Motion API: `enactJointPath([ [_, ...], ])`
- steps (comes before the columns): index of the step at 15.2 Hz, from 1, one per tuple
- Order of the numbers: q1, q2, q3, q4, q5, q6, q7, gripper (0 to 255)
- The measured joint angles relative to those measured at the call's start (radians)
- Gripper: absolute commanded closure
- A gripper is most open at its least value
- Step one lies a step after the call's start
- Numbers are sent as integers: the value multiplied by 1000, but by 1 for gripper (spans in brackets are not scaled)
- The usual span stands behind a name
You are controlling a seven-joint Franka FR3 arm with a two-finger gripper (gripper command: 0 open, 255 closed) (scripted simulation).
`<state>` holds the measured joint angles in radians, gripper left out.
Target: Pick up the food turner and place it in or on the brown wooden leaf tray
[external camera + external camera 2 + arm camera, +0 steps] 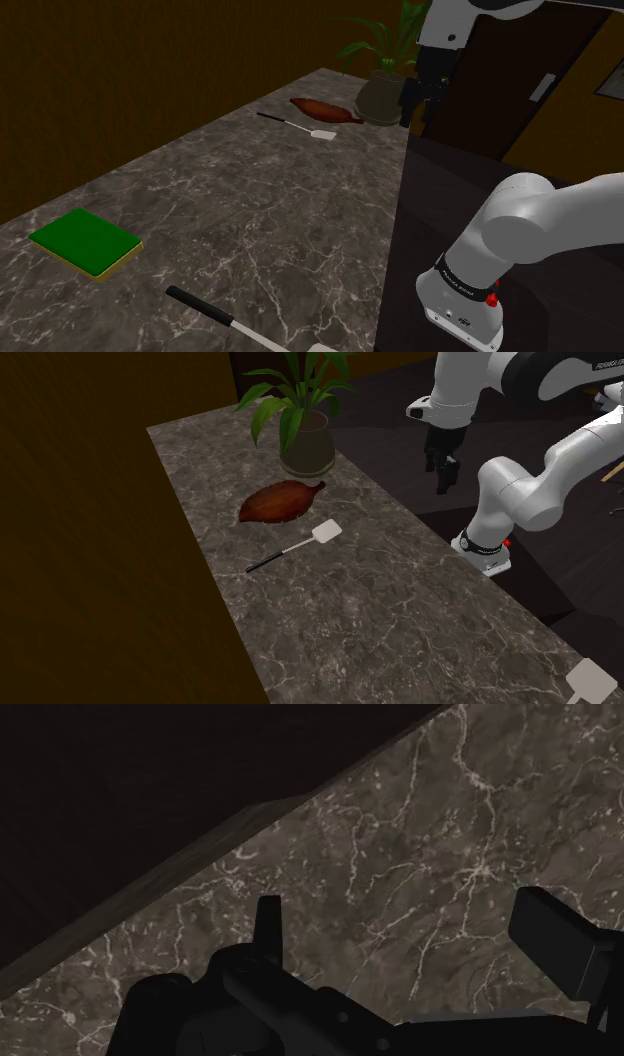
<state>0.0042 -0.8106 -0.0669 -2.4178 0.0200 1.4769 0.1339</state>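
green slab [85,240]: lies flat on the marble counter [250,215] at the shoulder view's left, well apart from the task's things
second turner [215,312]: black handle and pale shaft by the shoulder view's bottom edge, far from the tray, so probably not the one meant
food turner [300,124]: lies flat on the counter's far end, near the leaf tray but apart from it; in the second exterior view [295,547] its black handle points away from the tray and its white blade is the nearer end
handling: it looks light, thin and stiff, and it lies low on hard stone, so the pads would have to come almost down to the surface
hold: across the black handle close to the shaft; taken at the far tip, the blade end would likely sag or swivel
leaf tray [325,110]: reddish-brown, shallow, nothing in it
potted plant [385,90]: just behind the tray, its leaves a possible snag on the way in
gripper [420,108]: hangs high, well apart from the turner; in the wrist view the fingers [267,929] stand apart with only marble showing between them
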Motion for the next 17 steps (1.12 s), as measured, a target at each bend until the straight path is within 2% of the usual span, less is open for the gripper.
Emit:
enactJointPath([
  [4, 12, 64, -10, 13, -10, 63, -36, 0],
  [9, 35, 228, -45, 55, -33, 215, -135, 0],
  [17, 76, 504, -79, 195, -30, 403, -283, 0],
])
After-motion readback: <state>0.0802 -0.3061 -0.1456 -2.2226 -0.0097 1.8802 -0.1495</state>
